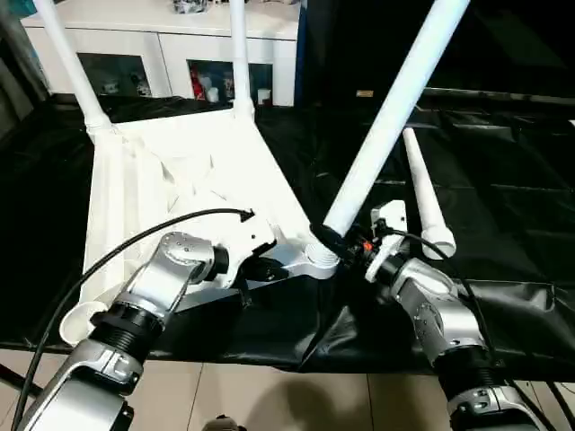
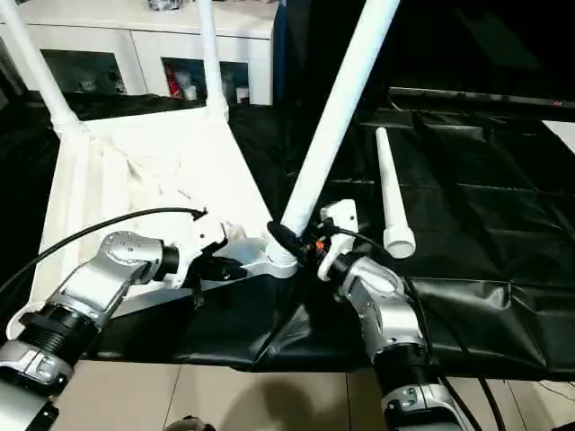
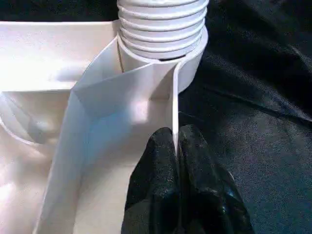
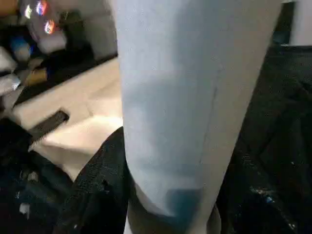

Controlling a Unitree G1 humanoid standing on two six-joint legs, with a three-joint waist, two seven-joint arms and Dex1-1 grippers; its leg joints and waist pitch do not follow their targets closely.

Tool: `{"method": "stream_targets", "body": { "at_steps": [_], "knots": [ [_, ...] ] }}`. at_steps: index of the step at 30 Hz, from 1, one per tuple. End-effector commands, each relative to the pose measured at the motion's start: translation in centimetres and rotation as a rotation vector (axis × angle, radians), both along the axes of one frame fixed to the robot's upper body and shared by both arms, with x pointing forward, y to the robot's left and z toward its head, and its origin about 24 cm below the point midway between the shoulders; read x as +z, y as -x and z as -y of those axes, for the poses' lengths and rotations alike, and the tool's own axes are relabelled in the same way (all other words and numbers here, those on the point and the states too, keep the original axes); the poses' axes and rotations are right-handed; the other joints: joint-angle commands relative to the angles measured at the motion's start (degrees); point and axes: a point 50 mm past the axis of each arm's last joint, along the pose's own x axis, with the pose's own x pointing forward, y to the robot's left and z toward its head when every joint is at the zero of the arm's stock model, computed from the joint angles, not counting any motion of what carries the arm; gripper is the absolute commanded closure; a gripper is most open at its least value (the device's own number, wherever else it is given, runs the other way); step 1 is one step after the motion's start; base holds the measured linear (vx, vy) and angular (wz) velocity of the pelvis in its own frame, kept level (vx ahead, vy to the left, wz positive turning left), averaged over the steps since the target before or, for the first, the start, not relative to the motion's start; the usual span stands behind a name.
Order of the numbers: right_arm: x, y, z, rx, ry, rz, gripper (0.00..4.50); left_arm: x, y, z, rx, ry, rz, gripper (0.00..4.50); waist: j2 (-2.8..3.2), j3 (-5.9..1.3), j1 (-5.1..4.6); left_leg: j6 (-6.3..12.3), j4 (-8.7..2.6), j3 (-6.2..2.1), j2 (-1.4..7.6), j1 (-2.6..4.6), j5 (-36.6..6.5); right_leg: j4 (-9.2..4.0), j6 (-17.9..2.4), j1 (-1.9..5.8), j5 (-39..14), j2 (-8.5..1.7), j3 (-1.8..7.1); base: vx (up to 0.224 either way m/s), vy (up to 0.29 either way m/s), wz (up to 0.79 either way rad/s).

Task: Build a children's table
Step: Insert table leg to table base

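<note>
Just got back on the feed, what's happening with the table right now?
The tabletop lies upside down on the black sheet, with two legs standing in its far corners. The left pincer is shut on the tabletop's rim beside the near corner socket. The right pincer holds a third leg, tilted, at that socket. The fourth leg lies loose nearby.

My right gripper [image 2: 289, 241] clasps the tilted white leg [image 2: 334, 117] just above the tabletop's [image 2: 135, 180] near corner socket [image 2: 278, 259], while my left gripper [image 2: 220, 268] pinches its rim.
</note>
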Motion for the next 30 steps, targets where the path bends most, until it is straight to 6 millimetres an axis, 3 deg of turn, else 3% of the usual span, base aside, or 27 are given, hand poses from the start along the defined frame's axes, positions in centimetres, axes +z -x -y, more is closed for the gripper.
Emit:
{"method": "stream_targets", "body": {
  "at_steps": [1, 4, 9, 14, 19, 21, 22, 24, 25, 28, 30],
  "knots": [
    [-4.7, 2.7, 0.8, 0.123, 0.234, -0.201, 2.6, 2.4, -0.7, -0.5, -0.002, 0.031, 0.101, 4.5, 0.28, -3.71, -0.18, -1.48, -4.81, -0.65, 1.39, 1.35, -21.6, -5.83, -9.3, 1.84, -17.9, -3.87, 2.6, 0.0, 0.0, 0.0],
    [-4.7, 2.9, 0.5, 0.208, 0.283, -0.212, 2.6, 2.5, -0.6, -0.6, -0.024, 0.032, 0.093, 4.5, 0.3, -3.72, -0.24, -1.49, -4.88, -0.63, 1.33, 1.43, -21.6, -5.93, -9.0, 1.83, -17.7, -3.88, 2.67, 0.0, 0.0, 0.0],
    [-4.2, 2.5, 0.2, 0.259, 0.286, -0.219, 2.6, 2.7, -0.5, -0.5, -0.059, 0.039, 0.09, 4.5, 0.03, -3.85, -0.39, -1.14, -4.87, -0.54, 1.41, 1.52, -21.0, -5.71, -10.5, 1.93, -14.9, -3.74, 2.62, 0.0, 0.0, 0.0],
    [-3.6, 2.1, 0.4, 0.352, 0.278, -0.286, 2.6, 2.8, -0.2, -0.3, -0.115, 0.061, 0.077, 4.5, 0.22, -3.92, -0.28, -1.04, -4.83, -0.51, 1.5, 1.65, -20.9, -5.55, -11.3, 1.98, -13.4, -3.7, 2.59, 0.0, 0.0, 0.0],
    [-2.2, 0.6, 0.7, 0.413, 0.316, -0.286, 2.6, 3.2, 0.1, -0.2, -0.192, 0.066, 0.069, 4.5, 0.32, -4.12, -0.26, -1.02, -4.63, -0.35, 1.55, 1.65, -19.6, -5.2, -12.7, 2.13, -10.6, -3.65, 2.47, 0.0, 0.0, 0.0],
    [-2.0, 0.5, 0.5, 0.464, 0.346, -0.287, 2.6, 3.2, 0.0, -0.2, -0.194, 0.063, 0.069, 4.5, -0.25, -4.16, -0.17, -0.66, -4.63, -0.28, 1.55, 1.5, -18.1, -5.0, -12.8, 2.32, -9.2, -3.65, 2.45, 0.0, 0.0, 0.0],
    [-1.9, 0.4, 0.4, 0.476, 0.355, -0.287, 2.6, 3.3, 0.0, -0.2, -0.195, 0.062, 0.07, 4.5, -0.08, -4.16, -0.12, -0.58, -4.62, -0.28, 1.55, 1.45, -17.6, -4.93, -12.9, 2.31, -9.0, -3.7, 2.41, 0.0, 0.0, 0.0],
    [-1.8, 0.6, 0.1, 0.526, 0.366, -0.302, 2.6, 3.3, -0.1, -0.3, -0.193, 0.055, 0.075, 4.5, -0.76, -4.1, -0.09, -0.3, -4.62, -0.18, 1.54, 1.4, -17.2, -5.02, -12.7, 2.41, -9.5, -3.71, 2.41, 0.0, 0.0, 0.0],
    [-1.9, 0.7, 0.1, 0.538, 0.371, -0.305, 2.6, 3.3, -0.1, -0.3, -0.193, 0.053, 0.075, 4.5, -0.42, -4.11, 0.05, -0.21, -4.63, -0.23, 1.59, 1.43, -16.9, -4.96, -12.5, 2.35, -10.0, -3.79, 2.43, 0.0, 0.0, 0.0],
    [-2.3, 1.0, 0.0, 0.582, 0.392, -0.325, 2.6, 3.3, -0.3, -0.4, -0.183, 0.044, 0.083, 4.5, -0.74, -4.04, 0.27, -0.16, -4.67, -0.22, 1.64, 1.45, -17.1, -5.11, -12.0, 2.29, -11.7, -3.95, 2.46, 0.0, 0.0, 0.0],
    [-2.5, 1.1, 0.1, 0.585, 0.393, -0.333, 2.6, 3.4, -0.3, -0.4, -0.185, 0.049, 0.085, 4.5, -0.57, -3.95, 0.28, -0.5, -4.79, -0.25, 1.67, 1.52, -18.0, -5.3, -11.7, 2.12, -13.0, -3.95, 2.5, 0.0, 0.0, 0.0]
  ]
}}
